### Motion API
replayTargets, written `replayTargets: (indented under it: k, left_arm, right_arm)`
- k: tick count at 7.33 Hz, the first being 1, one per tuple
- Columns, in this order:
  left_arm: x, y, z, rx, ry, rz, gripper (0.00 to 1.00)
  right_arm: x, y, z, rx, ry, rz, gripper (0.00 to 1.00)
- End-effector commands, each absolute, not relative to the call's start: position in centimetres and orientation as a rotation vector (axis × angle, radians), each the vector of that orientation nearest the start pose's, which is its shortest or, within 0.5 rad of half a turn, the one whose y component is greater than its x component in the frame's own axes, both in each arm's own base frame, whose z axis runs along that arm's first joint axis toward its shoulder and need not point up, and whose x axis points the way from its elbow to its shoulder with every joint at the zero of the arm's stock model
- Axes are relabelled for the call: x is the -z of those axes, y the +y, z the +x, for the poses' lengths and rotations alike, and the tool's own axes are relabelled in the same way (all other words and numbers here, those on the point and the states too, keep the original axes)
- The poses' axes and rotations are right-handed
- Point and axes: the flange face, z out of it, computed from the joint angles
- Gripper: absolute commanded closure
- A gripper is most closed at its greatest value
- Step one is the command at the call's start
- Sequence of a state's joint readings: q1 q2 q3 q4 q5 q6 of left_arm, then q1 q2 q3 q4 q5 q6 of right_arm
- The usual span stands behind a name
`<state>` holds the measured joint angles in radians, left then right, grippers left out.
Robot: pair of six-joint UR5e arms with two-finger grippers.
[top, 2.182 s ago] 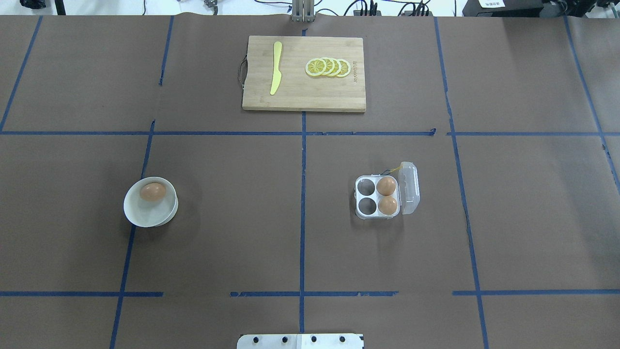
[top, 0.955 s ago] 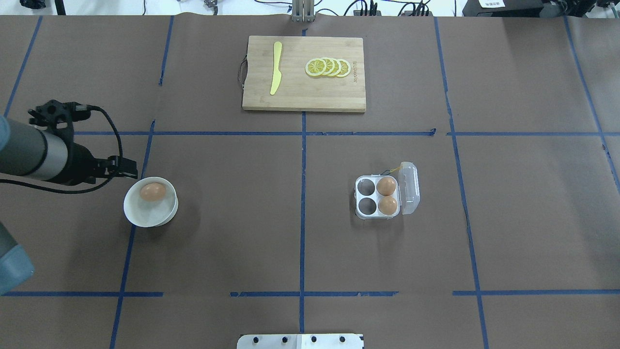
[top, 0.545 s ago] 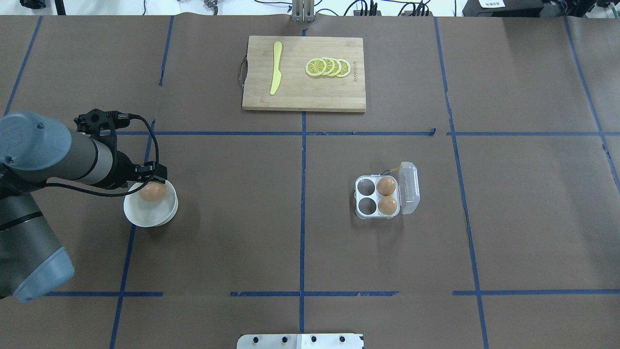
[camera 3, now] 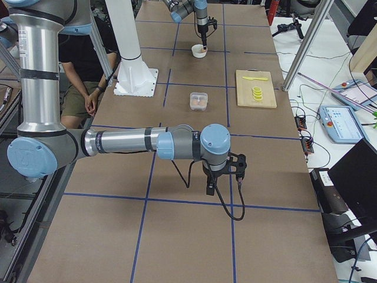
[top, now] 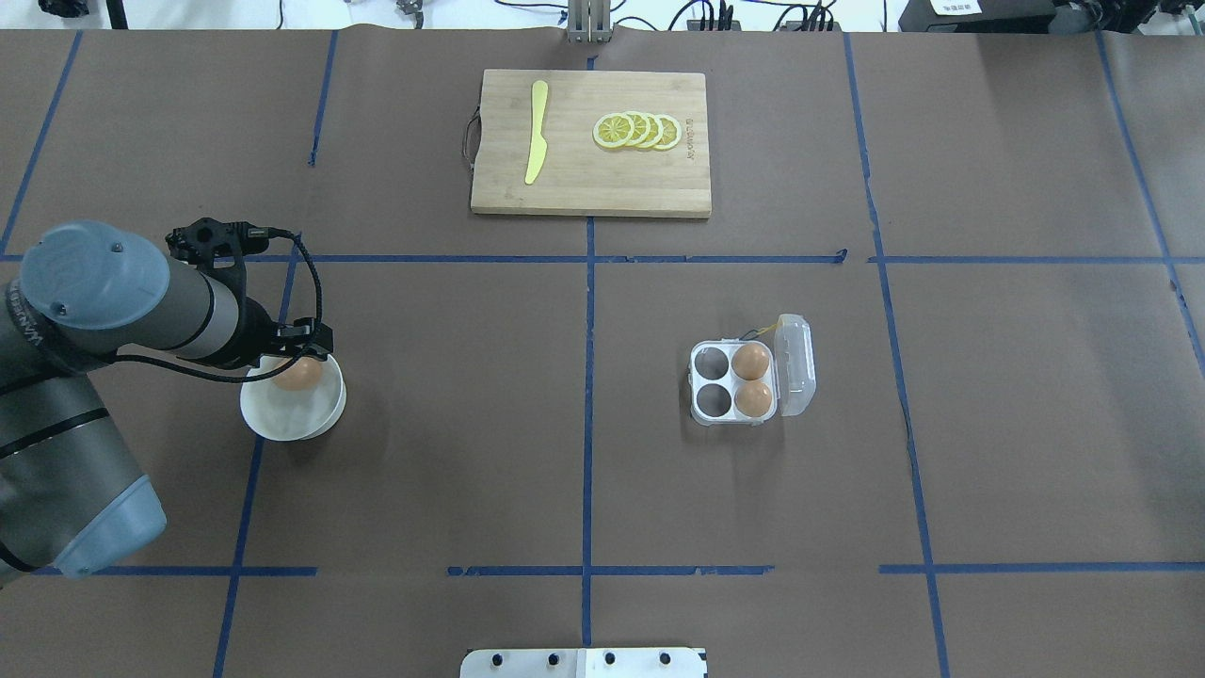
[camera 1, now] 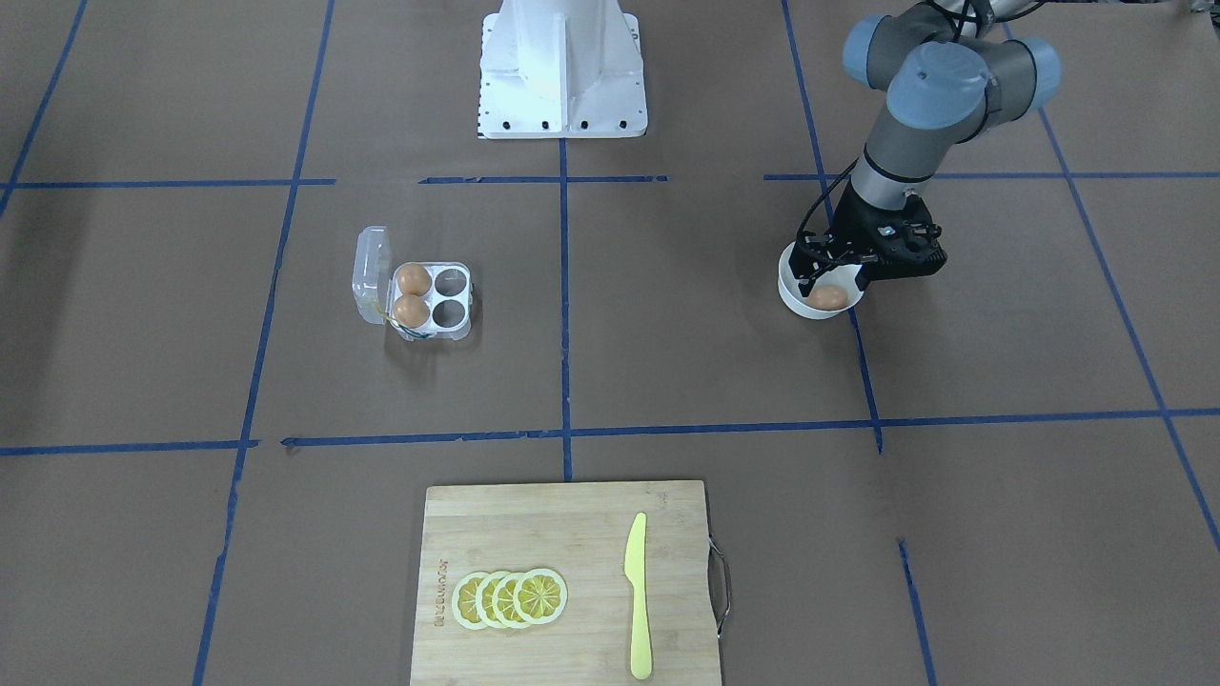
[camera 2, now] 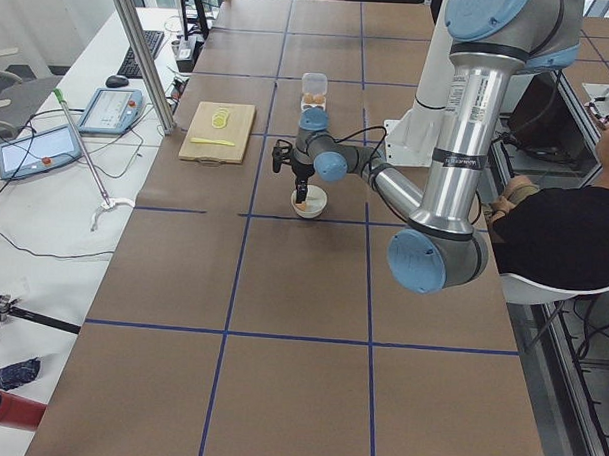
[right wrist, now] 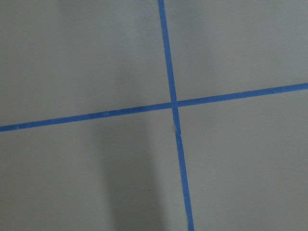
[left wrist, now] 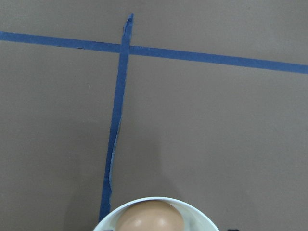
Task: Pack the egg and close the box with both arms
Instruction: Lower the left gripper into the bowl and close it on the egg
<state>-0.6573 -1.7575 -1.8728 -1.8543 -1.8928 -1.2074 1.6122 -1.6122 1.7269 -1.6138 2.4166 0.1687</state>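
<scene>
**Front-facing view:** The left gripper (camera 1: 831, 278) hangs over a white bowl (camera 1: 789, 286) on the brown bench (camera 1: 667, 333), well apart from the box (camera 1: 448, 312) and on the robot's left of it. Its fingers (camera 1: 861, 273) are spread, one on either side of the egg (camera 1: 827, 297) lying in the bowl. Whether they touch the egg cannot be told. The box stands with its lid (camera 1: 367, 272) swung open. Two more eggs (camera 1: 413, 278) sit in the cups next to the lid, and the other two cups are bare. A wooden cutting board (camera 1: 572, 534) with lemon slices (camera 1: 510, 598) and a yellow knife (camera 1: 637, 595) lies beyond the box from the robot.

**Overhead view:** The left arm (top: 113, 311) reaches in over the bowl's far rim. The egg shows just beside the black fingers, and the open box sits well off to the robot's right.

**Left side view:** The near arm bends down to the bowl, with the box farther along the bench.

**Right side view:** The right gripper (camera 3: 210, 188) points down at bare bench, well apart from the box on the robot's right. Its fingers are spread.

**Left wrist view:** The egg sits inside the bowl's rim at the bottom edge.

**Right wrist view:** Crossing blue tape (right wrist: 173, 103) lies on the bench.
</scene>
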Motion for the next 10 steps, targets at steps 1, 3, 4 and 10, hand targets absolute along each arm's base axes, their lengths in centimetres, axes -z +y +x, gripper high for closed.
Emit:
replayTargets:
  k: [1,3,4,10]
  left_arm:
    - [-40.0,-41.9,39.2,0.139,0.808,0.095,0.17]
    - [-40.6,-42.0,39.3,0.139,0.801,0.090,0.17]
    - [-40.6,-42.0,39.3,0.138,0.802,0.091,0.17]
    - [-41.9,-41.4,40.9,0.120,0.781,0.068,0.19]
  right_arm:
    - [-60.0,-47.3,7.8,-0.166,-0.850,0.015,0.00]
    - [-60.0,-47.3,7.8,-0.166,-0.850,0.015,0.00]
    - [-59.9,-47.3,7.8,-0.166,-0.850,0.017,0.00]
    - [-59.6,-47.3,7.8,-0.163,-0.850,0.022,0.00]
